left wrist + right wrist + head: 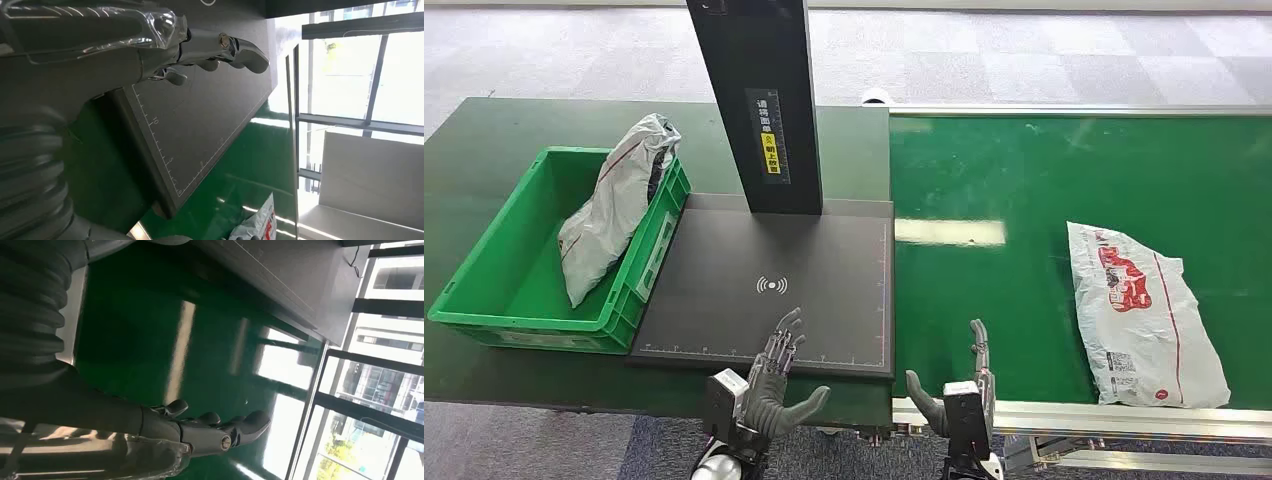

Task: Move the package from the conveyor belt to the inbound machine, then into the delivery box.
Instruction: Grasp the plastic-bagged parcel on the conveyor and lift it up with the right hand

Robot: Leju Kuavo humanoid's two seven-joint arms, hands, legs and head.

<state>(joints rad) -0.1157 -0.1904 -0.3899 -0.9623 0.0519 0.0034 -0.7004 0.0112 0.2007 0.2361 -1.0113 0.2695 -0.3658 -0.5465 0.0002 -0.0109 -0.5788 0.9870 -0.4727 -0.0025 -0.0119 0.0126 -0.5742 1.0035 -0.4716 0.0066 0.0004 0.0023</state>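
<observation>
Both robot hands empty, fingers spread; pickup not begun.
White package (1146,315) lay on conveyor belt (1024,180), right of inbound machine (769,285); left robot hand (774,375) and right robot hand (964,385) hovered at the machine's near edge, probably staged for reaching.

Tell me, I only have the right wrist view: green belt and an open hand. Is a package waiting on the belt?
Observer: Yes, a white package with red print lies flat on the conveyor belt, apart from the right hand.
Operator: Is the left hand busy?
Observer: No, the left hand hovers open at the near edge of the inbound machine.
Operator: Anything in the delivery box?
Observer: A grey bag leans inside the green delivery box.
</observation>
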